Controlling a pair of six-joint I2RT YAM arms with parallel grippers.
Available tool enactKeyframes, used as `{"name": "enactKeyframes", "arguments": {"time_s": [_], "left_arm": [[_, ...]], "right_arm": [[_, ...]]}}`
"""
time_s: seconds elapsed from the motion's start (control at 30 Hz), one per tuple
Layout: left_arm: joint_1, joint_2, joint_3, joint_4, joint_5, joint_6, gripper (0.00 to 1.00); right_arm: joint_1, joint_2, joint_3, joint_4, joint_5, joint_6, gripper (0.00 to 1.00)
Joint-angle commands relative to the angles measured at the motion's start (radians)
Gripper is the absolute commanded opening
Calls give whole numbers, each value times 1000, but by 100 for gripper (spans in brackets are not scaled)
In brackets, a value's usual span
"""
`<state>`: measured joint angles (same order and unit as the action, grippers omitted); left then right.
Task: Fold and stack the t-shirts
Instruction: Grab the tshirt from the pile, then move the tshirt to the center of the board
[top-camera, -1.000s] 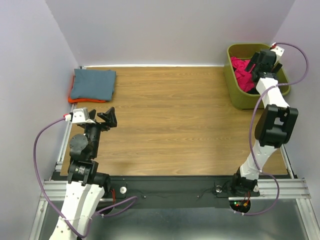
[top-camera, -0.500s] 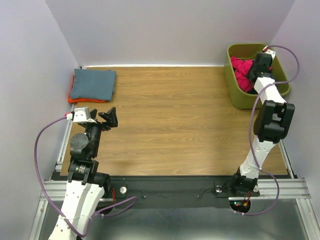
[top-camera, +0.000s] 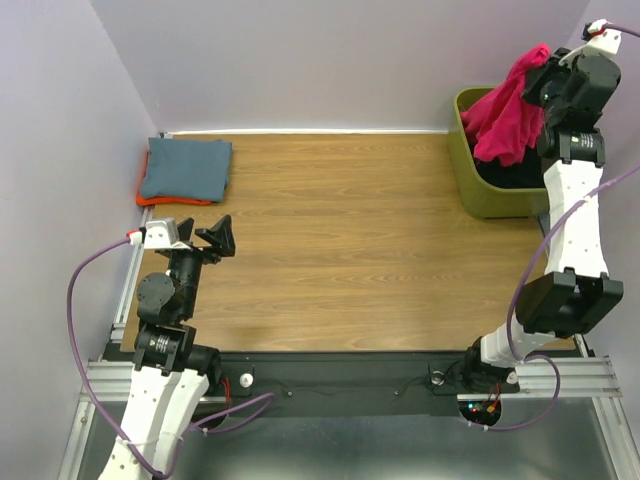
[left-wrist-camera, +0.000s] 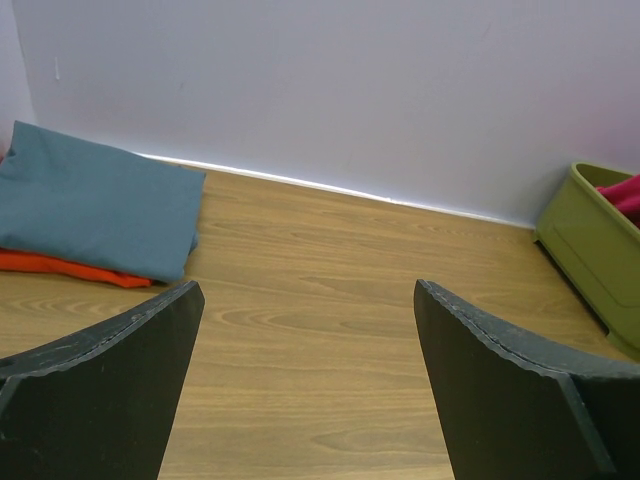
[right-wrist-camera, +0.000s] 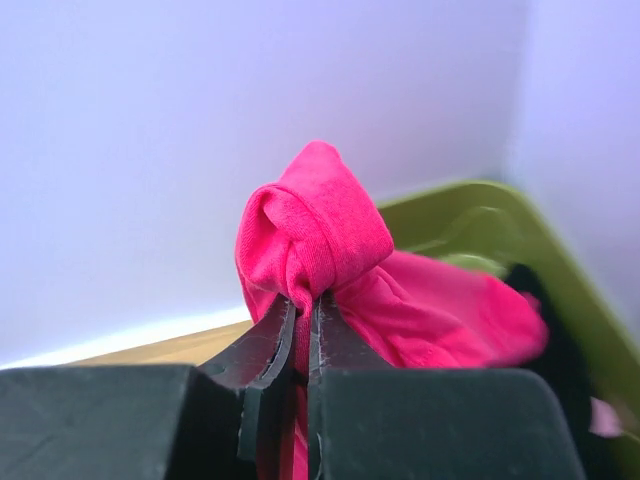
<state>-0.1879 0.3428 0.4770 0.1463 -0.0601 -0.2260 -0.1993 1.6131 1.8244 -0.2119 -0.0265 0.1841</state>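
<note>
The magenta-pink t-shirt (top-camera: 508, 118) hangs above the olive bin (top-camera: 468, 185) at the far right corner of the table (top-camera: 350, 250), a bunched fold of it pinched tight in my right jaws. A black garment (top-camera: 515, 178) lies in the bin below. My left jaws stand wide over the near left, holding nothing. The blue-grey t-shirt (top-camera: 187, 167) lies folded on the orange t-shirt (top-camera: 150, 201) at the far left.

One camera hangs high behind the arm bases, looking down over the worktop (top-camera: 330, 230). The left wrist one looks low beyond the left pincer (left-wrist-camera: 305, 300); the right presses close behind the right pincer (right-wrist-camera: 303, 305). All three catch the green bin (top-camera: 470, 190) and pink t-shirt (top-camera: 505, 120).
</note>
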Motion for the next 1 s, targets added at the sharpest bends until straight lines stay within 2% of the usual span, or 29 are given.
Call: {"name": "enactKeyframes", "arguments": {"time_s": [0.0, 0.17, 0.33, 0.5, 0.6, 0.63, 0.67, 0.77, 0.8, 0.9, 0.97], "left_arm": [[-4, -16, -6, 56, 6, 10, 98], [-7, -14, -6, 56, 8, 10, 98], [-8, -10, -2, 50, 13, 11, 98], [-8, -2, 2, 49, 17, 11, 98], [-8, 4, 3, 45, 19, 11, 98], [-8, 5, 3, 45, 20, 11, 98], [-8, 8, 2, 45, 23, 10, 98], [-8, 19, 5, 45, 31, 10, 98], [-8, 22, 5, 45, 34, 8, 98], [-8, 32, 5, 42, 42, 4, 98], [-8, 44, 3, 42, 45, -6, 98]], "right_arm": [[69, -44, 48, 34, -225, 86, 1], [293, -55, 78, 34, -292, 103, 0], [483, 7, 182, 35, -374, 152, 0], [543, 44, 228, 39, -432, 192, 1], [543, 2, 92, 42, -379, 167, 1], [543, -40, 41, 43, -319, 158, 1], [543, -62, -74, 45, -282, 153, 4], [541, -146, -268, 42, -184, 123, 22], [543, -175, -398, 42, -158, 114, 41], [541, -278, -657, 37, -6, 120, 64], [541, -326, -736, 13, 66, 121, 70]]}}
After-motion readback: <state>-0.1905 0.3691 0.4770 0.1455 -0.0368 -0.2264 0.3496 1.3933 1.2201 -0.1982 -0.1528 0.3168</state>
